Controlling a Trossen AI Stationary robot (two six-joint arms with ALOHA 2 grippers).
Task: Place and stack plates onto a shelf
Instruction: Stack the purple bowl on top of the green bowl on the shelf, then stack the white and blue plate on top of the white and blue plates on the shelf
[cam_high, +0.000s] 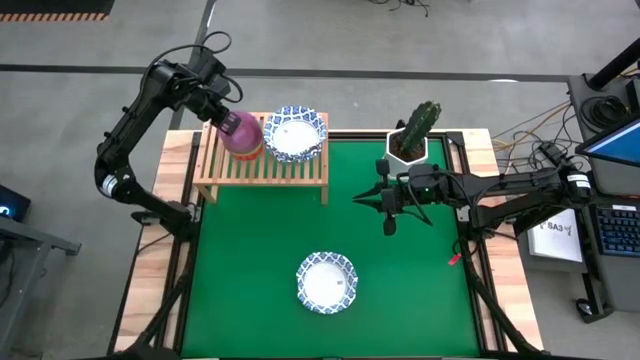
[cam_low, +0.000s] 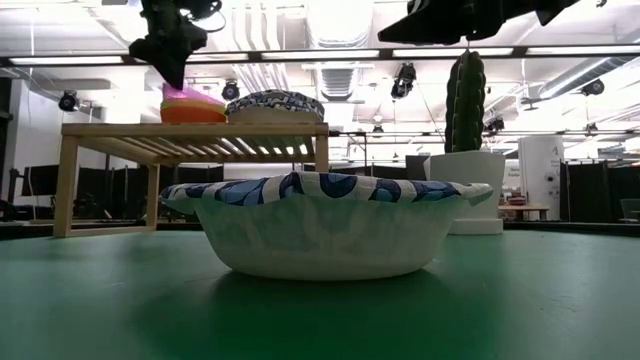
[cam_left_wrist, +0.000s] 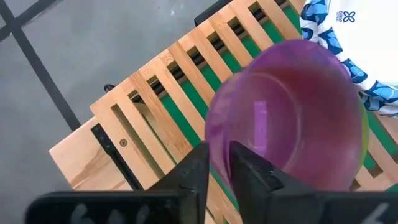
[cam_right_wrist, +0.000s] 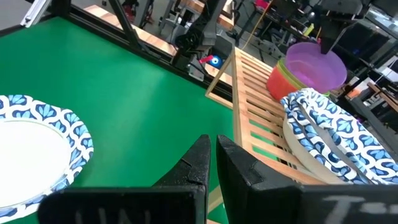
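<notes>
My left gripper (cam_high: 228, 122) (cam_left_wrist: 219, 152) is over the left part of the wooden slat shelf (cam_high: 262, 168) and is shut on the purple dish (cam_high: 243, 134). That dish tops a stack of yellow-green and red dishes (cam_right_wrist: 281, 76). Beside them on the shelf, blue-rimmed plates (cam_high: 295, 133) (cam_right_wrist: 323, 134) lie stacked. One more blue-rimmed plate (cam_high: 327, 281) (cam_low: 325, 225) rests on its base on the green table, near the near edge. My right gripper (cam_high: 362, 198) (cam_right_wrist: 213, 155) hangs shut and empty above the table's right middle. My left gripper pinches the purple dish by its rim (cam_left_wrist: 219, 134) on the side toward the shelf's far left corner, one finger (cam_left_wrist: 252, 168) inside the bowl and the other outside. The fingers come from above, pointing down. The dish sits in the stack of dishes on the shelf.
A white pot with a cactus (cam_high: 415, 135) stands at the table's far right, close to my right arm. The shelf's near part (cam_high: 318, 160) shows bare slats. Green table surface (cam_high: 250, 260) lies open between the shelf and the lone plate.
</notes>
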